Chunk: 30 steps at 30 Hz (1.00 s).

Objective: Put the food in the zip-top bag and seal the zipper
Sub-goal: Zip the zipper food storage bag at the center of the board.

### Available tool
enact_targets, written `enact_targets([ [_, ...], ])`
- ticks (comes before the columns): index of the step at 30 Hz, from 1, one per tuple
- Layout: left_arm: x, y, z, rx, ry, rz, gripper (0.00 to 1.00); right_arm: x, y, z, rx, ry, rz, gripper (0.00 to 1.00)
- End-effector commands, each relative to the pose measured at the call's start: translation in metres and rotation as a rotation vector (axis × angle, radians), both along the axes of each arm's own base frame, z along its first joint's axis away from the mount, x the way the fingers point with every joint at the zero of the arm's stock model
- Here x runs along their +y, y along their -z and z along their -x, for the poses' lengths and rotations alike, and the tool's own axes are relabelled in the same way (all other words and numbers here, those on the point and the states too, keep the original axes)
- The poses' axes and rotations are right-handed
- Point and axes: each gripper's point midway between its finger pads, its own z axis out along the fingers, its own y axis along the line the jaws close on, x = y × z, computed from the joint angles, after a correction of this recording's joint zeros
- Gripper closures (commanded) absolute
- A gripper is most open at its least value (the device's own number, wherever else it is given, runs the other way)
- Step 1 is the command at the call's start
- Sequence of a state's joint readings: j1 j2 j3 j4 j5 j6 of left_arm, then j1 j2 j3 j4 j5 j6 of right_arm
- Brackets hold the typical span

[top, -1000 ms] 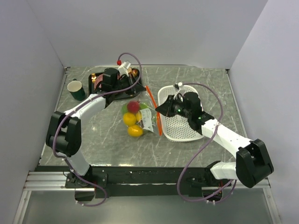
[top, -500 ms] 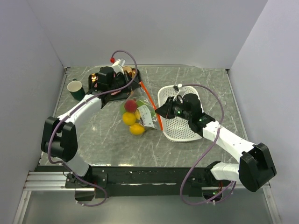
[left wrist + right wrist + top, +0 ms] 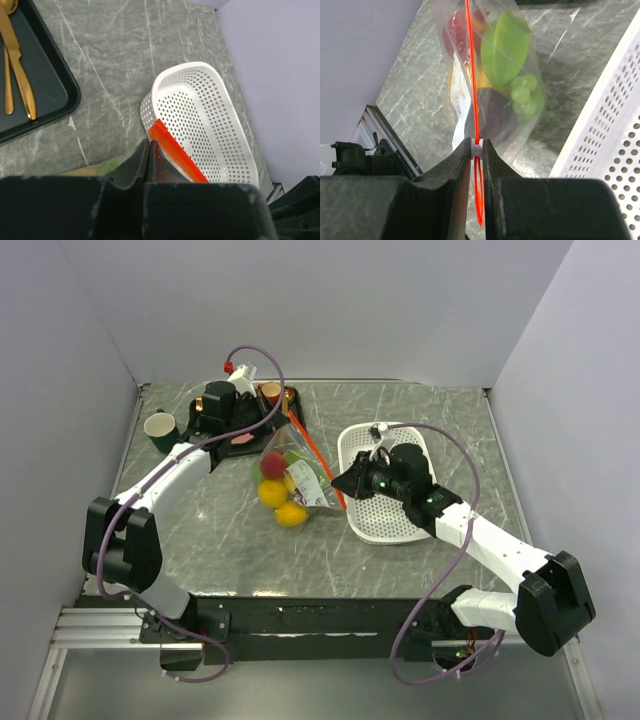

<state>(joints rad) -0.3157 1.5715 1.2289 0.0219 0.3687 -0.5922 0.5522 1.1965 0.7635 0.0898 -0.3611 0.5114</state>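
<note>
Top external view: the zip-top bag (image 3: 300, 485) is near the middle of the grey marbled table (image 3: 220, 540). Its zipper (image 3: 316, 456) is stretched in a straight orange-red line from 11 o'clock to 5 o'clock. The left gripper (image 3: 288, 418) grips the zipper's 11 o'clock end; the left wrist view shows its dark jaws closed on the strip with no gap. The right gripper (image 3: 341, 483) pinches the 5 o'clock end. In its wrist view the fingers (image 3: 455, 175) clamp narrowly on the strip, with a small white piece between them.

The food (image 3: 275, 490) is inside the bag. A red piece (image 3: 272, 462) and yellow pieces (image 3: 291, 514) sag at the 8 o'clock side of the zipper. The right wrist view adds a green leaf (image 3: 505, 47), green grapes (image 3: 524, 93) and a dark purple piece (image 3: 492, 117).

A white perforated basket (image 3: 395, 520) lies at 3 o'clock of the bag, just beside the right gripper. A dark tray (image 3: 50, 90) with gold cutlery (image 3: 25, 85) sits at 11 o'clock, and a green cup (image 3: 162, 430) at 9 o'clock of the tray.
</note>
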Motion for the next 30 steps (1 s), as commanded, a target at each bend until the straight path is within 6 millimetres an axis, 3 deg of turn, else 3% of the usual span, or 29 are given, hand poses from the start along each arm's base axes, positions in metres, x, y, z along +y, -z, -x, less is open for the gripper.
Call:
enact_targets([
  [1,0.026,-0.056,-0.015,-0.162,-0.123,0.006,0.99,-0.001,0.003,0.016,0.018,-0.024,0.005,0.85],
  [21,0.053,-0.052,-0.018,-0.108,-0.232,-0.029,0.99,0.0,0.011,0.036,0.048,-0.052,0.002,0.85],
  [30,0.051,-0.054,-0.013,-0.105,-0.207,-0.034,0.99,0.006,0.011,0.042,0.056,-0.069,-0.01,0.86],
])
